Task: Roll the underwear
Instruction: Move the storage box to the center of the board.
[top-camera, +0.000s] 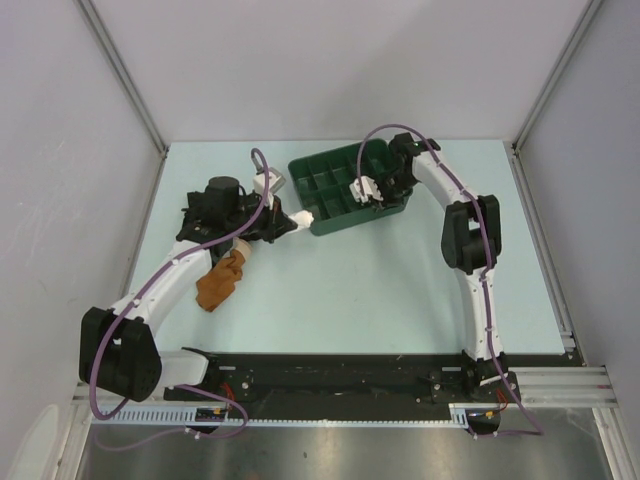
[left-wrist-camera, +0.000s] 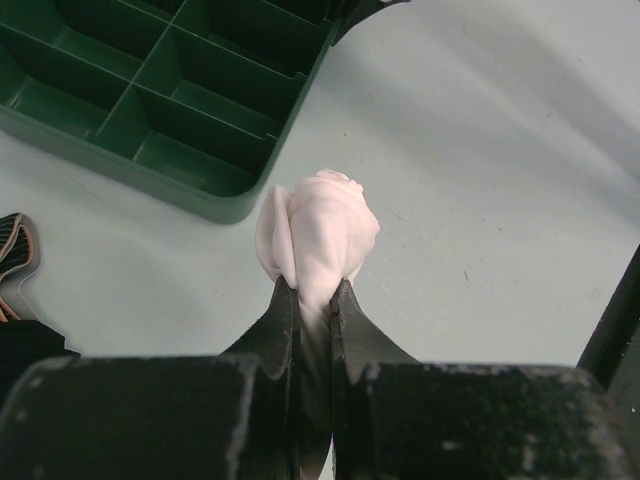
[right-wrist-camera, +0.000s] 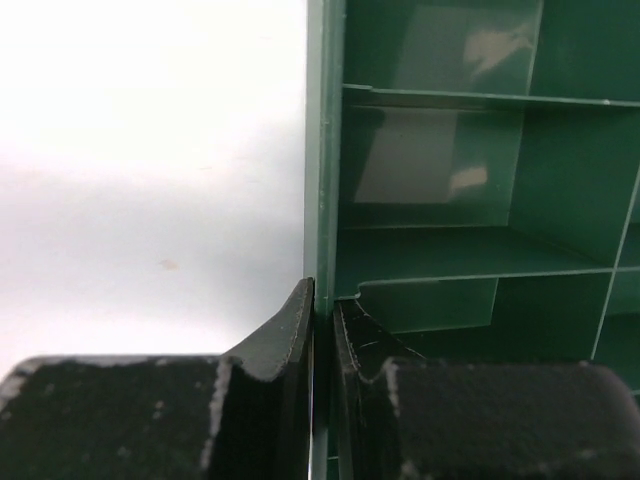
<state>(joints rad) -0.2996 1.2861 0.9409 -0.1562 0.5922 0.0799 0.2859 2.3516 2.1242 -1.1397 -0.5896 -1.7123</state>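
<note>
Underwear (left-wrist-camera: 318, 235), white and bunched into a tight, rounded bundle, sits pinched in the left gripper (left-wrist-camera: 313, 285), whose jaws are nearly closed with only the fabric's thickness between them; the bundle sticks out past the fingertips, just off the near-left corner of the green compartment tray (left-wrist-camera: 215, 200) and not inside any compartment. Whether its lower side rests on the desk (top-camera: 350, 290) or hangs above it cannot be told from these views. The compact shape suggests the rolling is largely done, and a grip at one end is probably meant to stop the roll springing loose while it is carried toward a compartment. The right gripper (right-wrist-camera: 323, 300) is closed on the tray's outer wall, one finger outside and one inside, at the near-right part of the tray in the overhead view. That hold is for moving the tray: the right gripper pulls it along by the wall. The compartments that show look empty. An orange-brown garment (top-camera: 220, 282) lies crumpled on the desk beside the left arm, and a black garment (top-camera: 195, 222) lies under the left wrist; both sit apart from the underwear and the tray. The risk here seems to be the roll loosening on release.
</note>
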